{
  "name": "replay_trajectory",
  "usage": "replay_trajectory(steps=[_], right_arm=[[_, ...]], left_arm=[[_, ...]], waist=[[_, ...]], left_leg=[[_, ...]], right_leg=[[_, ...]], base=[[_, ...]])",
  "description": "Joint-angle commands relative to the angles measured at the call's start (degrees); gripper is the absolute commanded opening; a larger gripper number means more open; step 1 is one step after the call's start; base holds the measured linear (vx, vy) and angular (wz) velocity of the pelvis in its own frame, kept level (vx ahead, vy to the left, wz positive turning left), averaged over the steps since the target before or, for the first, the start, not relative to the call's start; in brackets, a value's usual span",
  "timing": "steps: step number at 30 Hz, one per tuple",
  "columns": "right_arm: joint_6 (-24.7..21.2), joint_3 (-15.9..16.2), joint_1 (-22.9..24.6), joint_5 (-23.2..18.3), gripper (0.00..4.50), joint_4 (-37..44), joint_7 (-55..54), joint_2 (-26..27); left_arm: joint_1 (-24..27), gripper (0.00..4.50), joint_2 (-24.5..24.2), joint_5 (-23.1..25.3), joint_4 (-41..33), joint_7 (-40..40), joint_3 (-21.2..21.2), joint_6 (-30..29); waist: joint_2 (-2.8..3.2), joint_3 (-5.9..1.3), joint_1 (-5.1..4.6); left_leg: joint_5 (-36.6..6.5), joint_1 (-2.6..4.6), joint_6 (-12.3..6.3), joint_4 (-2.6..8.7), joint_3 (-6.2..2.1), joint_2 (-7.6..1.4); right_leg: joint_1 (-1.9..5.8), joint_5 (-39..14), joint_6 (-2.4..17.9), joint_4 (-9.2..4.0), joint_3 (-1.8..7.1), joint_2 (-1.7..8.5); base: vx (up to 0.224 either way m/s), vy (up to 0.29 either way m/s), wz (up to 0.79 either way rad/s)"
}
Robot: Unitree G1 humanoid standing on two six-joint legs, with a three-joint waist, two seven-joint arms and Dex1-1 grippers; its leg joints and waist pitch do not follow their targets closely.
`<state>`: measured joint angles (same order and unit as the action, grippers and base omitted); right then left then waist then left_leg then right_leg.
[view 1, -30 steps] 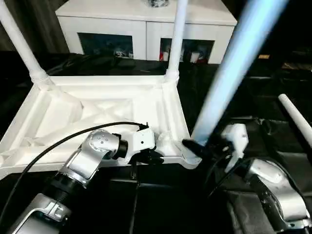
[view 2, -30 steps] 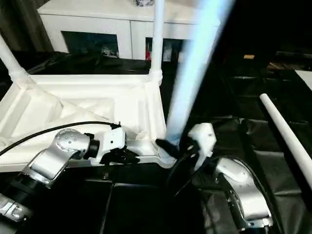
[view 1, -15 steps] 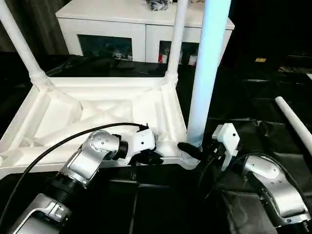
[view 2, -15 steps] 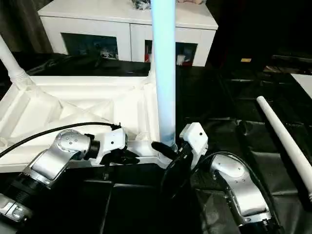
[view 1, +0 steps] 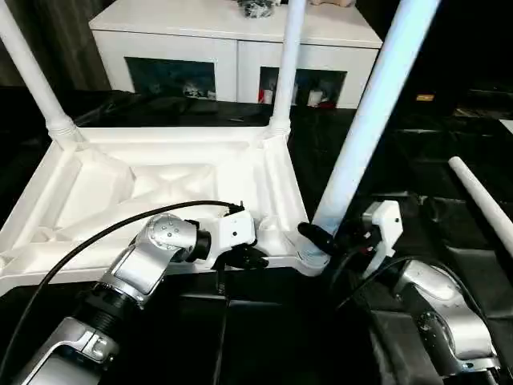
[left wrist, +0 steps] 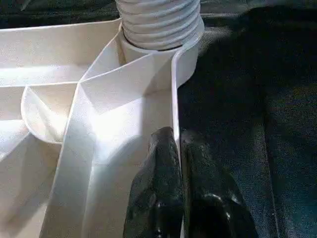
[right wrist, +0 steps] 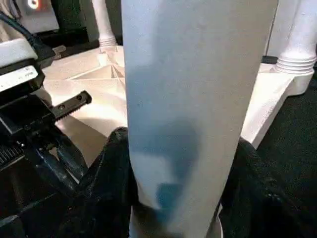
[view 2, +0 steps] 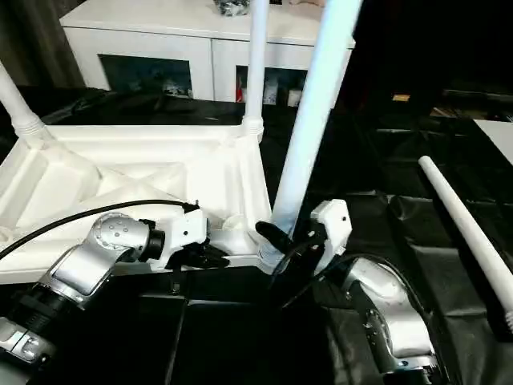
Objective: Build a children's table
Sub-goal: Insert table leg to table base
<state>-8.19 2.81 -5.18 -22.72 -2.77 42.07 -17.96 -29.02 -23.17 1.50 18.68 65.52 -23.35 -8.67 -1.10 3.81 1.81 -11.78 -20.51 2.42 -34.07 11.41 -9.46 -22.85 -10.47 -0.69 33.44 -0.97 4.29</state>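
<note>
The white tabletop (view 1: 160,184) lies upside down, ribbed underside up. Two white legs stand in its far corner sockets, one at far left (view 1: 32,72) and one at far right (view 1: 287,64). A third leg (view 1: 365,136) rises from the near right corner socket (left wrist: 188,54), leaning to the right, its threaded end (left wrist: 158,22) in the socket. My right gripper (view 1: 325,239) is shut on this leg just above the socket, one finger (right wrist: 111,163) on each side. My left gripper (view 1: 244,258) is shut on the tabletop's near rim (left wrist: 174,99), close to that same corner.
Another white leg (view 1: 481,200) lies loose on the black cloth at the right. A white cabinet (view 1: 232,40) with dark glass doors stands behind the tabletop. Black cloth covers the floor around it. A black cable runs along my left forearm (view 1: 136,273).
The held leg stood nearly upright half a second ago and now leans right again, its foot still at the near right socket. My right wrist moved only slightly. The left gripper stayed put.
</note>
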Motion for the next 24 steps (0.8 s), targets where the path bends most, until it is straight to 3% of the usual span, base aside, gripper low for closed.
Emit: replay_trajectory(steps=[1, 4, 8, 12, 16, 20, 24], right_arm=[[-4.68, 0.82, 3.31, 3.3, 1.86, -7.5, -0.59, -0.98], [-7.47, 1.3, 3.61, 1.31, 1.86, -7.64, 0.68, -1.41], [-4.74, 3.51, 4.39, 5.33, 1.86, -10.41, 1.28, -3.13], [-1.6, 6.65, 4.17, 10.75, 1.86, -12.89, 0.71, -5.11], [-1.64, 7.12, 4.01, 11.29, 1.86, -13.12, 0.73, -5.39], [-0.98, 9.74, 4.18, 13.88, 1.86, -14.62, 1.15, -6.87], [-0.9, 11.49, 4.23, 14.95, 1.86, -15.88, 1.06, -7.75]], left_arm=[[-1.57, 0.0, 0.5, -1.14, -2.05, 0.51, 0.59, 1.84], [-1.51, 0.0, 0.51, -1.2, -1.97, 0.39, 0.7, 1.95], [-1.53, 0.0, 0.59, -1.21, -1.87, 0.3, 0.79, 2.08], [-1.55, 0.0, 0.57, -1.17, -1.79, 0.38, 0.8, 2.15], [-1.63, 0.0, 0.59, -1.13, -1.76, 0.45, 0.8, 2.17], [-1.7, 0.0, 0.52, -1.12, -1.79, 0.66, 0.86, 2.13], [-1.8, 0.0, 0.44, -1.17, -1.79, 0.81, 0.9, 2.03]], waist=[[0.66, -2.17, -0.2], [0.66, -2.22, -0.06], [0.62, -2.38, 0.04], [0.68, -2.32, -0.02], [0.71, -2.41, -0.17], [0.69, -2.5, -0.17], [0.78, -2.55, -0.18]], left_leg=[[-24.88, 0.8, 1.49, 6.15, -2.29, -3.93], [-23.71, 0.84, 0.97, 6.11, -2.19, -3.93], [-21.44, 0.73, 0.76, 6.05, -2.01, -3.95], [-22.28, 0.72, 1.06, 6.1, -2.09, -3.93], [-25.39, 1.03, 1.52, 6.3, -2.39, -3.98], [-24.3, 0.92, 1.33, 6.31, -2.25, -3.95], [-24.4, 0.83, 1.07, 6.31, -2.28, -3.91]], right_leg=[[0.61, -20.75, 11.05, -4.66, 2.17, 3.71], [0.7, -20.97, 11.26, -4.76, 2.28, 3.8], [0.92, -18.15, 11.89, -4.52, 2.23, 3.75], [0.88, -20.44, 11.32, -4.68, 2.14, 3.78], [0.7, -23.6, 10.25, -5.07, 2.09, 3.77], [0.78, -20.66, 10.72, -4.92, 2.12, 3.63], [0.84, -20.95, 10.71, -4.93, 2.11, 3.69]], base=[[0.0, 0.0, 0.0], [0.0, 0.0, 0.0], [0.0, 0.0, 0.0], [0.0, 0.0, 0.0], [0.0, 0.0, 0.0], [0.0, 0.0, 0.0], [0.0, 0.0, 0.0]])
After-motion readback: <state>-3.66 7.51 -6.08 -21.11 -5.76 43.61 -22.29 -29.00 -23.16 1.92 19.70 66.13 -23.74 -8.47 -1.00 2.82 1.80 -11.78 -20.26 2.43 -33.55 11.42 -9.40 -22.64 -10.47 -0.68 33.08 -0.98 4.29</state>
